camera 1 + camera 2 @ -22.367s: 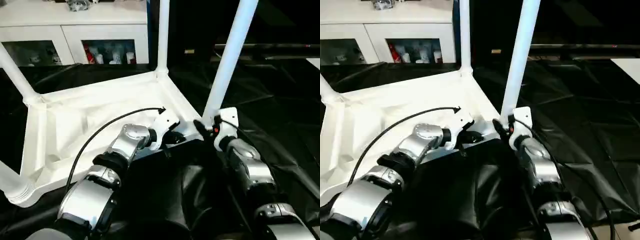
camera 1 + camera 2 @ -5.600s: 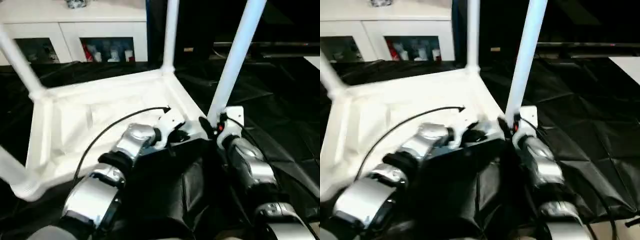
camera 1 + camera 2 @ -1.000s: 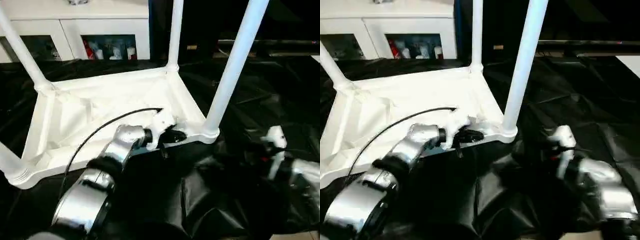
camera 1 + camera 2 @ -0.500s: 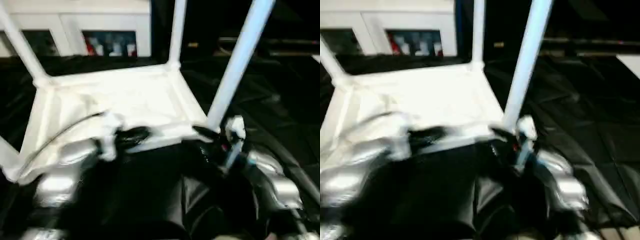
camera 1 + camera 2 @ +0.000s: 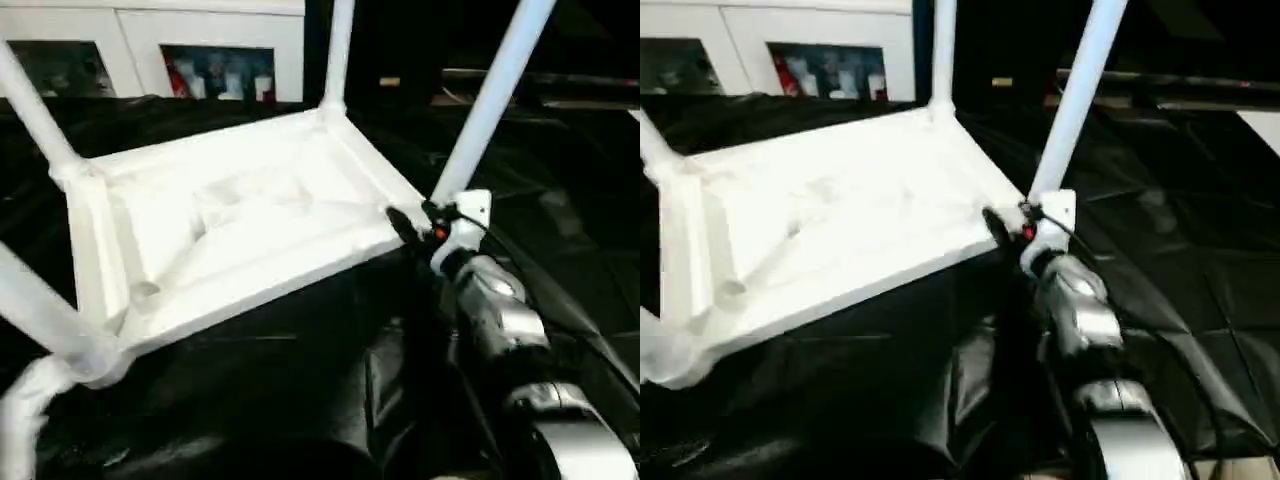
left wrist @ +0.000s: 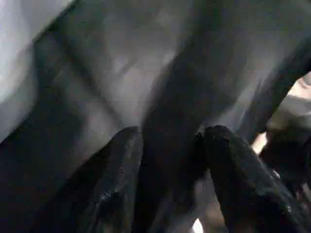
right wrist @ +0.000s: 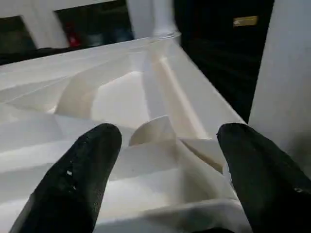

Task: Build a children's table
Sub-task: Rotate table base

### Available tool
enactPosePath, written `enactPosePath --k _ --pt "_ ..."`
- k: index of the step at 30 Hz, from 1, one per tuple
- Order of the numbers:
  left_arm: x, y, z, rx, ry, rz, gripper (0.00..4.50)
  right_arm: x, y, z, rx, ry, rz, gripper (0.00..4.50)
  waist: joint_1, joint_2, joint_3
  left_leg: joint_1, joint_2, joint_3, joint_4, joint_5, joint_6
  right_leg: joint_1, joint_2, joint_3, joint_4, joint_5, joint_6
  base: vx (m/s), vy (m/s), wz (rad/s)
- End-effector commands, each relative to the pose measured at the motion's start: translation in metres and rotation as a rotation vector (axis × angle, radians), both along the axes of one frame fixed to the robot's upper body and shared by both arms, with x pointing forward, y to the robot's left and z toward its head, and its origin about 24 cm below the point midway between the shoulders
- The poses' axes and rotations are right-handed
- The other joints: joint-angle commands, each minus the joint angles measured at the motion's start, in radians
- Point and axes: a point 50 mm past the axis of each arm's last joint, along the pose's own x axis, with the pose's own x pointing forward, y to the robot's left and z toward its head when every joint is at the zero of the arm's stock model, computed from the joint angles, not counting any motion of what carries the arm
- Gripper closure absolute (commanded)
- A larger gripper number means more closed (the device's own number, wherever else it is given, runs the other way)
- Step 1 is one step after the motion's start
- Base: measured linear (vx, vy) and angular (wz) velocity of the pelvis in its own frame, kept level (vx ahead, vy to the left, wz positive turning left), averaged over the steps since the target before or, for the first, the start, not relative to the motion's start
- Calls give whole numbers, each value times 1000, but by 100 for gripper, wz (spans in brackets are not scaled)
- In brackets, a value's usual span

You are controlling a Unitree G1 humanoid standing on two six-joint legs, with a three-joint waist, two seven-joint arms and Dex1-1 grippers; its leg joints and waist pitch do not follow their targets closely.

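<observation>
An upturned white children's table (image 5: 240,220) lies on a black-draped desk (image 5: 560,270), four legs (image 5: 495,100) standing up. The right gripper (image 7: 165,160), jaws spread, sits at its near right corner; left gripper (image 6: 167,160) jaws apart over black cloth. Assembly seems nearly finished; next, probably seating that corner leg firmly

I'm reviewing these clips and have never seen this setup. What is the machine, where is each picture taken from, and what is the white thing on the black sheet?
This is a humanoid robot with two arms. Two pictures come from cameras in its head, looking down over a silver forearm; the other two come from cameras on its wrists, looking along the gripper fingers. The white thing is a children's table lying upside down on a black sheet, its legs pointing up. The right gripper, fingers spread wide, sits at the table's near corner beside one leg, holding nothing. The left wrist view shows the left gripper with fingers apart over the dark sheet. A white cabinet stands behind.
</observation>
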Motion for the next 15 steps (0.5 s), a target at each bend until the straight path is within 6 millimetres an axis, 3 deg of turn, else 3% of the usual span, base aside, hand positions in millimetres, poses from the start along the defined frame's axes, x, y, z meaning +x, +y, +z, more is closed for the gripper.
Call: enactPosePath --k 1,2,3,5,6,7,9,12,14,15 --pt "-4 9 16 18 -29 9 181 1 -3 -2 16 2 -36 82 -11 20 -48 55 108 -58 -106 -338 -75 6 -74 70 -68 -212 -187 0 0 0" --pt "-3 12 21 22 -57 22 177 0 0 -3 12 -1 -27 82 -11 13 -48 56 109 -55 -107 -328 -68 6 -71 70 -68 -200 -187 0 0 0" --pt "-3 12 21 22 -57 22 170 0 0 -3 12 -1 -27 82 -9 18 -49 57 108 -55 -105 -306 -63 7 -70 69 -62 -170 -192 0 0 0" --pt "4 16 32 13 -152 49 159 -2 4 -5 -4 -10 4 82 -10 16 -51 55 106 -54 -104 -278 -53 11 -68 66 -55 -133 -198 0 0 0" --pt "11 16 40 -1 -236 59 141 -6 4 -8 -31 -18 16 82 -13 7 -54 53 106 -53 -102 -265 -46 15 -68 65 -53 -120 -202 0 0 0" --pt "15 16 45 -12 -289 61 141 -8 4 -10 -45 -23 21 82 -8 13 -58 55 105 -52 -98 -223 -36 16 -70 64 -47 -79 -210 0 0 0" --pt "17 16 49 -22 -323 60 135 -10 4 -12 -50 -23 23 82 -10 10 -60 54 105 -51 -97 -206 -31 20 -67 61 -43 -54 -211 0 0 0" --pt "29 6 60 -120 -453 57 100 -20 0 -18 -40 -27 2 82 -10 7 -66 56 105 -50 -95 -214 -43 24 -66 60 -39 -42 -219 0 0 0" --pt "41 -9 69 -224 -548 31 82 -28 -6 -22 -34 -25 -35 82 -10 3 -65 50 105 -51 -96 -235 -53 29 -68 61 -39 -66 -215 0 0 0" --pt "41 -9 69 -224 -548 31 68 -28 -6 -22 -34 -25 -35 82 -7 4 -65 61 104 -48 -94 -265 -66 19 -68 62 -44 -91 -217 0 0 0"
